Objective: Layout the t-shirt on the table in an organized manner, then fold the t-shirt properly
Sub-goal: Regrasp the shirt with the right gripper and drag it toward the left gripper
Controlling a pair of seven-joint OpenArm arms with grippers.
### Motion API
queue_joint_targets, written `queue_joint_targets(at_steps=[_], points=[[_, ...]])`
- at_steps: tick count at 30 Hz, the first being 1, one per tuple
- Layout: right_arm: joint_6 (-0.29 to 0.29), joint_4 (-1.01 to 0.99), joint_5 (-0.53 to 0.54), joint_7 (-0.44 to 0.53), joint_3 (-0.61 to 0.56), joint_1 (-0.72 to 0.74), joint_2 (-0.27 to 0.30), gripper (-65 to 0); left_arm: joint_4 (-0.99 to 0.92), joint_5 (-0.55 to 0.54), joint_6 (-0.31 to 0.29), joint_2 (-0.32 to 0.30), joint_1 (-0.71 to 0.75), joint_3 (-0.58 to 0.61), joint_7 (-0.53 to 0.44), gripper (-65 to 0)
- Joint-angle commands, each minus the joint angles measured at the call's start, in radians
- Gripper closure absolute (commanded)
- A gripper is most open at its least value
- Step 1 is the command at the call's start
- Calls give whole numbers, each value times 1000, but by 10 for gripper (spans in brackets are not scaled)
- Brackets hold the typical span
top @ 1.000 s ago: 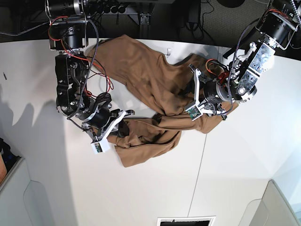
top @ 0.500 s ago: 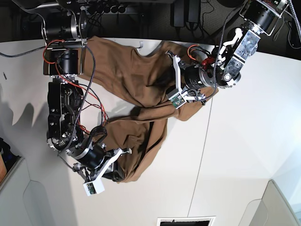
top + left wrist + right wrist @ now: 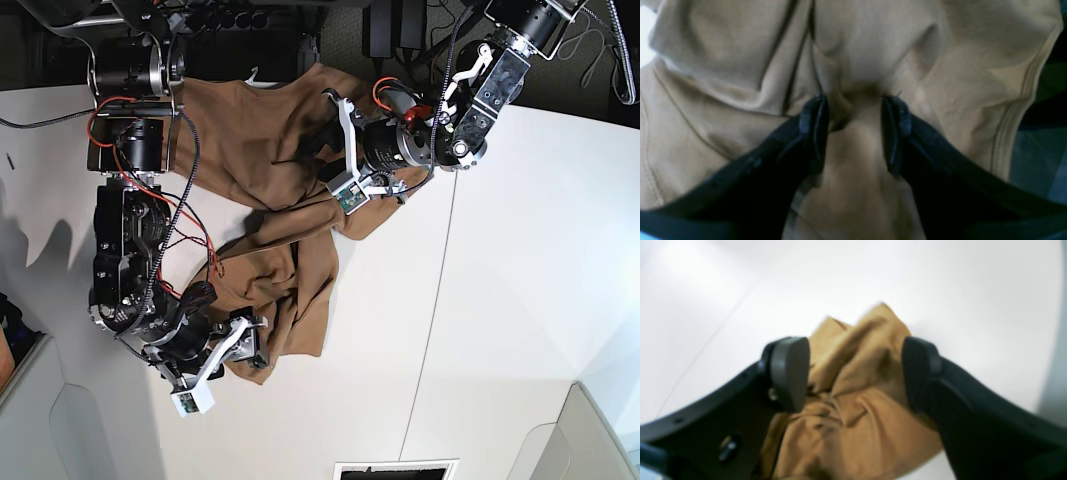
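The tan-brown t-shirt [image 3: 270, 170] lies crumpled in a long band on the white table [image 3: 520, 300], running from the far edge down to the near left. In the base view my left gripper [image 3: 333, 152] is at the shirt's far end. The left wrist view shows that gripper [image 3: 855, 100] part open at a bunched fold of the t-shirt [image 3: 873, 43]. My right gripper [image 3: 255, 350] is at the shirt's near end. Its jaws [image 3: 853, 346] stand wide open, with a loose corner of the t-shirt [image 3: 857, 400] lying between them on the table [image 3: 973, 290].
A thin dark seam line [image 3: 435, 330] crosses the table right of the shirt. Grey bins stand at the near left [image 3: 50, 420] and near right [image 3: 600, 430] corners. A dark cut-out [image 3: 395, 470] sits at the near edge. Cables and dark equipment [image 3: 300, 20] lie beyond the far edge.
The right arm dragged its end of the shirt toward the near left, then opened its jaws. The left arm pulled its end toward the far edge, drawing the shirt out longer.
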Motion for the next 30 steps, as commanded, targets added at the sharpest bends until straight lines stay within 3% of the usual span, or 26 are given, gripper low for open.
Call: queue_joint_targets(at_steps=[1, 5, 9, 20, 30], points=[[-13, 19, 12, 21, 20, 8, 0, -428, 3, 13, -10, -7, 4, 3, 61, -284], [-85, 19, -4, 51, 98, -71, 0, -428, 4, 13, -10, -6, 3, 3, 62, -284], [-117, 18, -32, 151, 157, -154, 0, -428, 4, 12, -10, -6, 4, 3, 61, -284], [-217, -16, -94, 217, 159, -218, 0, -426, 4, -10, -11, -6, 4, 3, 61, -284], [-210, -109, -85, 276, 159, -212, -24, -425, 4, -11, -11, -6, 4, 3, 64, -284]])
